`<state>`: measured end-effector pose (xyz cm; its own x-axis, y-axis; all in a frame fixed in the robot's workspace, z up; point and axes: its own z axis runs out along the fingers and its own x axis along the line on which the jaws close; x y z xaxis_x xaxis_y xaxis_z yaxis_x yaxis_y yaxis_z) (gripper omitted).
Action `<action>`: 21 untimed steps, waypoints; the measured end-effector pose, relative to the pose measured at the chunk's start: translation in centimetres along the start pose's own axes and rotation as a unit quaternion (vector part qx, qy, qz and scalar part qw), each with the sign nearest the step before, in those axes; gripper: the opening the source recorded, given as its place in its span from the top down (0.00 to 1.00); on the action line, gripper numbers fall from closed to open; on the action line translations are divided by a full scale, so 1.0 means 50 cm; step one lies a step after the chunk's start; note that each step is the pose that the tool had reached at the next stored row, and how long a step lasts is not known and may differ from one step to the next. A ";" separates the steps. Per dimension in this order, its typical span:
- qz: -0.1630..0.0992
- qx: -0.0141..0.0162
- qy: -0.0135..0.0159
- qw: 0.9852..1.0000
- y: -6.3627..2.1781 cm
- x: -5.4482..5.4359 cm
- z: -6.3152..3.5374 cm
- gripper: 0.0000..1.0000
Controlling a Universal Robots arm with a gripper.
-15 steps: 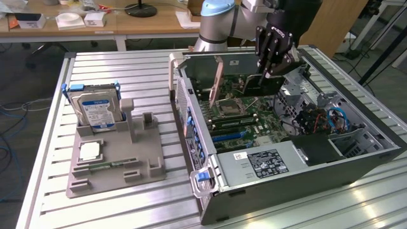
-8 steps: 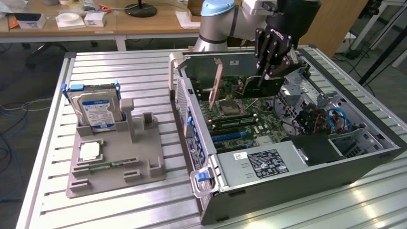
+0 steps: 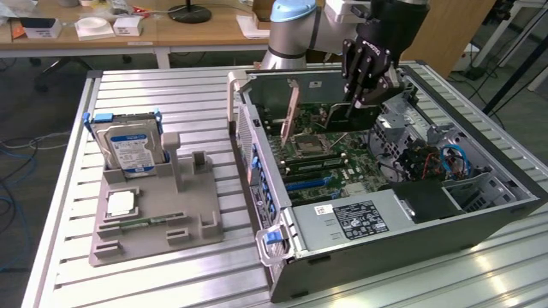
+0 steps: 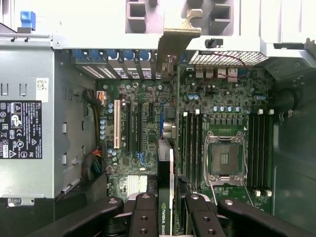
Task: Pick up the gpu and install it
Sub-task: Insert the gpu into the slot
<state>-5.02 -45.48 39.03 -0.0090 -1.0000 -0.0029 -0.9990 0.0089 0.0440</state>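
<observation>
Hand (image 4: pixel 169 207) clamps the thin dark gpu card (image 4: pixel 165 173) upright. Keep it plumb, its silver bracket (image 4: pixel 174 42) at the exterior view's nine o'clock meeting the black tower case (image 3: pixel 428 253) rear.

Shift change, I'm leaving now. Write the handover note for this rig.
Pincer: shut on the gpu, which it grips edge-on.
The gpu: held inside the open computer case, over the motherboard, silver bracket at the end away from the pincer.
Done: pickup.
Left: the gpu is not seated in a slot yet, as far as the views show.
Hard drive: upright in the grey holder, exterior view's left.
</observation>
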 end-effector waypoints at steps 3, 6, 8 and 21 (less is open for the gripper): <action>0.000 0.000 0.000 1.000 0.000 0.000 0.003 0.74; 0.000 0.000 0.000 1.000 0.000 0.000 0.006 0.74; 0.000 0.000 0.000 1.000 -0.001 0.000 0.008 0.74; -0.007 0.012 -0.001 1.000 -0.002 -0.001 0.032 0.74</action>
<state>-4.99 -45.41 37.42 0.0054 -1.0000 -0.0044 -0.9998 -0.0055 0.0208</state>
